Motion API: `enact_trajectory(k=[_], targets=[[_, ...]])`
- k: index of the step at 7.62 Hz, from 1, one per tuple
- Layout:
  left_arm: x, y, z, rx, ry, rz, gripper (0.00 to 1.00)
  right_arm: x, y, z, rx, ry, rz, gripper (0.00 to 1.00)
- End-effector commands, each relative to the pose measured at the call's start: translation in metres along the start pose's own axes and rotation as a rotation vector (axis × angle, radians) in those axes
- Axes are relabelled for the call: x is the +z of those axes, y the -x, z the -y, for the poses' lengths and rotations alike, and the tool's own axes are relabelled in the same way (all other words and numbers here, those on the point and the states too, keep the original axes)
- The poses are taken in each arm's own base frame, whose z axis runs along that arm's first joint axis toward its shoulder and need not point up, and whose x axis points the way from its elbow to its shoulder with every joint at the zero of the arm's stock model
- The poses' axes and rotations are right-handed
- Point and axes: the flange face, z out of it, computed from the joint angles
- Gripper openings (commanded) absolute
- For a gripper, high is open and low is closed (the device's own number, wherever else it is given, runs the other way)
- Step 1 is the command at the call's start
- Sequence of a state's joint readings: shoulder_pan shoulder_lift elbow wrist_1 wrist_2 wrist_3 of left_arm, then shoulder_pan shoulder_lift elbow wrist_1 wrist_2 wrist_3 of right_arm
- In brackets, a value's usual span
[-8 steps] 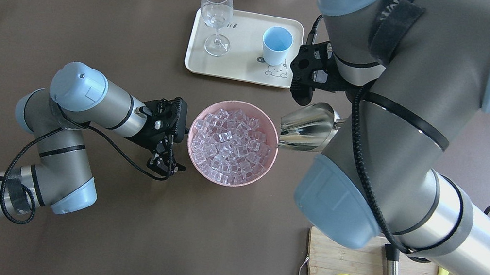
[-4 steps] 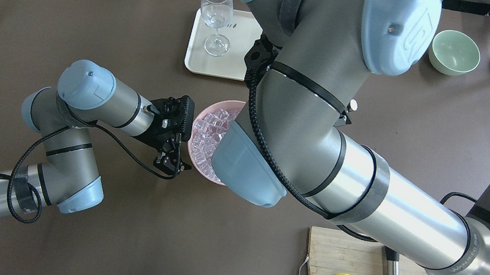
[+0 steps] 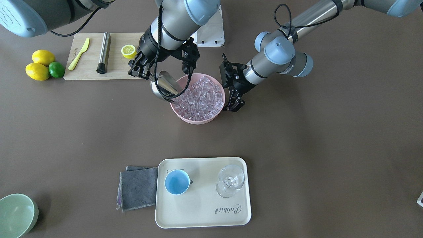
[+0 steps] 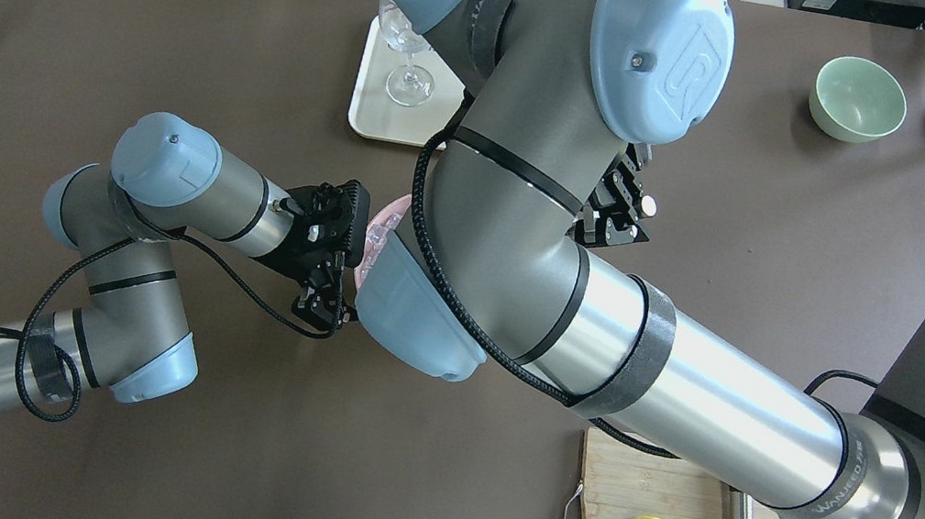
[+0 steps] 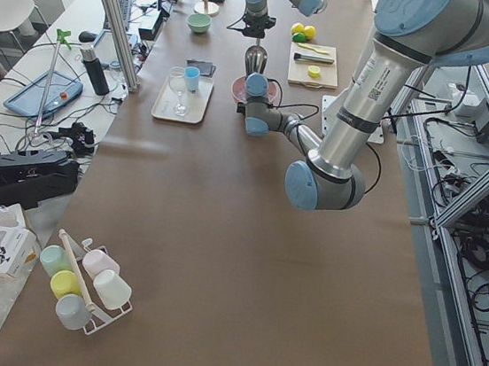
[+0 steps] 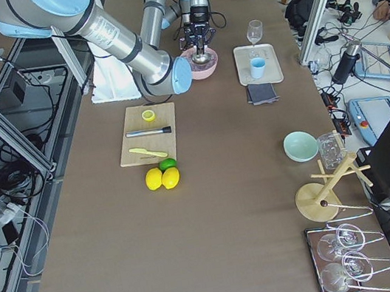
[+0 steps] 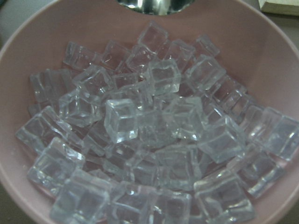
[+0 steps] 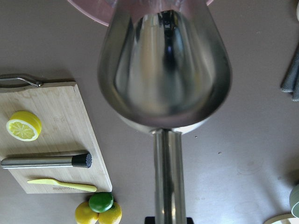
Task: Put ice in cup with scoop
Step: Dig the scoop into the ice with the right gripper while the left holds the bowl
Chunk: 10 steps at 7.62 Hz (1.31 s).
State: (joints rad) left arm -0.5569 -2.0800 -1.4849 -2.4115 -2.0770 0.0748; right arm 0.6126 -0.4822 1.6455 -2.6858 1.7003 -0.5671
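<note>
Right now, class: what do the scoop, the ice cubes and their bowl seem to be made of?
Scoop: polished metal, probably steel; mirror-like reflections. Ice: clear, glassy, sharp-edged cubes; real or acrylic, cannot tell. Bowl: matte pink, plastic or ceramic; no gloss decides it.

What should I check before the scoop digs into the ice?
1. Grip: right gripper clamps the scoop by its handle: ok.
2. Load: scoop trough empty: ok.
3. Aim: scoop lip at the pink bowl rim, facing the ice: ok.
4. Brace: left gripper holding the pink bowl: cannot tell; it sits beside the rim.
5. Target: cup upright, empty, on the tray, apart from the glass: ok.
</note>
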Motion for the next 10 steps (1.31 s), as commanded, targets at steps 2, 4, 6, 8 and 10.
enact_trajectory(k=[2,4,6,8,10], targets=[[0.0,0.0,0.0,0.001,-0.001,0.0,0.99,0.014,0.019,0.03,-0.046,0.053,-0.005,0.0],[0.0,0.0,0.0,0.001,-0.001,0.0,0.99,0.019,0.027,0.041,-0.063,0.071,-0.004,0.0],[0.0,0.0,0.0,0.003,-0.001,-0.001,0.99,0.023,0.036,0.059,-0.062,0.096,-0.014,0.0],[0.0,0.0,0.0,0.003,-0.001,-0.001,0.99,0.023,0.038,0.067,-0.055,0.095,-0.02,0.0],[0.0,0.0,0.0,0.002,0.0,-0.002,0.99,0.022,0.036,0.073,-0.057,0.074,-0.033,0.0]])
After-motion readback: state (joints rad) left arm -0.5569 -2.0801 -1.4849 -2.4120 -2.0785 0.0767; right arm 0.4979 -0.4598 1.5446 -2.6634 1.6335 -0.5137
